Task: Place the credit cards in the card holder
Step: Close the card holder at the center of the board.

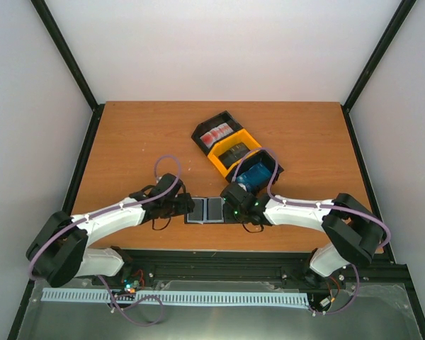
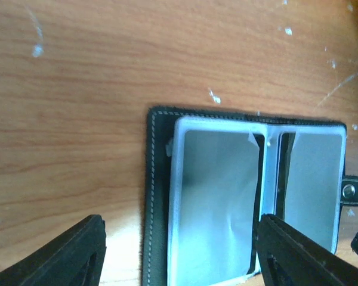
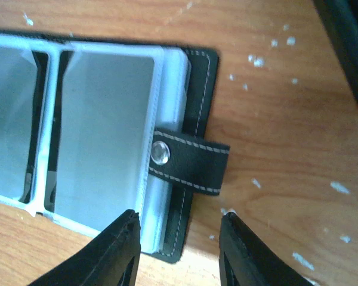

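The card holder (image 1: 205, 210) lies open flat on the table near the front edge, its grey-blue clear pockets (image 2: 218, 196) facing up and no card showing in them. My left gripper (image 2: 179, 256) hangs open over its left half, one finger (image 2: 65, 256) above the wood, the other above the middle fold. My right gripper (image 3: 179, 247) is open astride the holder's right edge, just below the clasp tab (image 3: 188, 161). Neither holds anything. The credit cards lie in the bins behind: blue ones (image 1: 253, 175), dark ones (image 1: 235, 153) and red-and-white ones (image 1: 217, 134).
Three joined bins run diagonally behind the holder: a black one (image 1: 200, 132), a yellow one (image 1: 219, 164) and a black one (image 1: 273, 166) close to my right arm. Black frame posts stand at the table's back corners.
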You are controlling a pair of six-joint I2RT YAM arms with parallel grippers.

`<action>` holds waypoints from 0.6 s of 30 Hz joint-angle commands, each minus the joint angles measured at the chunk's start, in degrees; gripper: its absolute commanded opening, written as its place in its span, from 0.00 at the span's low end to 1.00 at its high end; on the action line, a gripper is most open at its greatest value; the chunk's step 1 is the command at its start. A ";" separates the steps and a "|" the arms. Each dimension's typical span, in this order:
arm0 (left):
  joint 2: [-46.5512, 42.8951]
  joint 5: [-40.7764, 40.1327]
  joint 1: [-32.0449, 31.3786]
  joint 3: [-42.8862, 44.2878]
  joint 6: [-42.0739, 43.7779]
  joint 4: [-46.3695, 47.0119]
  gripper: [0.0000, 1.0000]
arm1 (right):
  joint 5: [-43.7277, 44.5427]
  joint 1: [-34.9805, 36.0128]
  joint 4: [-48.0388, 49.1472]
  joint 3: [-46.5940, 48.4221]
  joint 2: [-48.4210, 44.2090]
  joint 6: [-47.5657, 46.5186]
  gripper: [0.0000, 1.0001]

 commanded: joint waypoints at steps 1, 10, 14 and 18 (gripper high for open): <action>-2.18 0.08 3.13 -0.86 1.13 -1.17 0.72 | 4.84 0.63 -2.24 2.83 1.05 -3.46 0.39; -3.74 4.05 4.87 -4.25 1.07 1.30 0.75 | 6.11 0.35 -2.61 3.41 0.99 -6.58 0.42; -3.51 7.21 5.25 -5.31 0.76 3.24 0.78 | 5.27 0.07 -1.91 2.92 1.40 -5.85 0.42; -2.91 9.40 5.44 -6.08 -0.44 4.87 0.79 | 4.22 -0.80 -0.52 2.29 1.22 -5.66 0.43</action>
